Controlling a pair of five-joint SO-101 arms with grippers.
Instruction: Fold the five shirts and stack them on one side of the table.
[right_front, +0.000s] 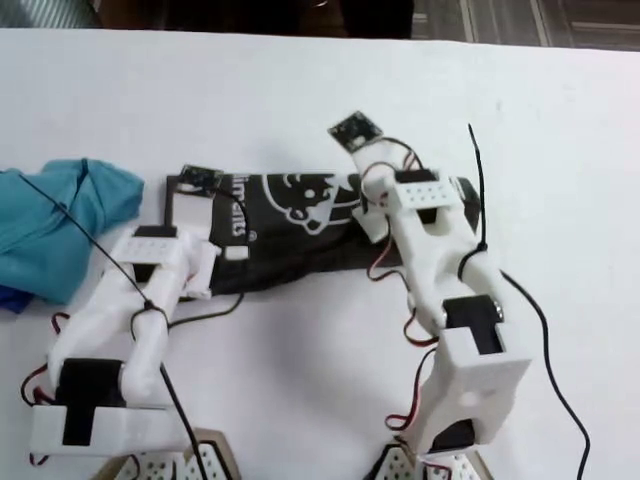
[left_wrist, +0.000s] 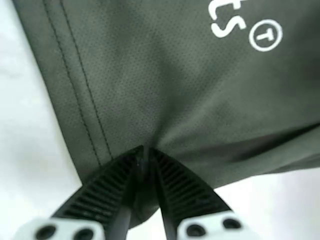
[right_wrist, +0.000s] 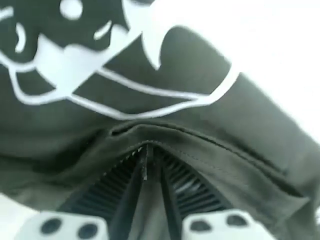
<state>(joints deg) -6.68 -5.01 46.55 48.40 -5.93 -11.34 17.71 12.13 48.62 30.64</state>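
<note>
Shirts of two colours show on the white desk (right_front: 300, 80): a black shirt (right_front: 300, 215) and a teal shirt (right_front: 60, 225). The black shirt lies as a long, roughly folded band stretched from one gripper to the other, with each arm holding it near one end. The left gripper (left_wrist: 145, 152) is clenched on the black shirt close to a hemmed edge; its ribbed black fingers (left_wrist: 180, 182) taper to a point, and the cloth bunches into small radiating creases right at the tips. Just ahead of that gripper the fabric shows a fine, pin-dotted mesh knit, matte and dark grey-black, with a double row of straight stitching along the hem and white printed lettering farther off. The right gripper (right_wrist: 147, 150) is likewise clenched on the black shirt, pinching a stitched fold that arches over its tips like a low ridge. Beyond it a large white graphic of smooth curved outlines and solid patches spreads over the cloth. The fingers of both grippers sit on white plastic bases with round screw holes. The teal shirt is a soft, rumpled heap with loose folds, lying on the far side of the left gripper from the right one, apart from the black shirt. A scrap of darker blue cloth (right_front: 10, 298) peeks out beneath it. The arms are blocky white plastic with thin red and black wires looping along them.
</note>
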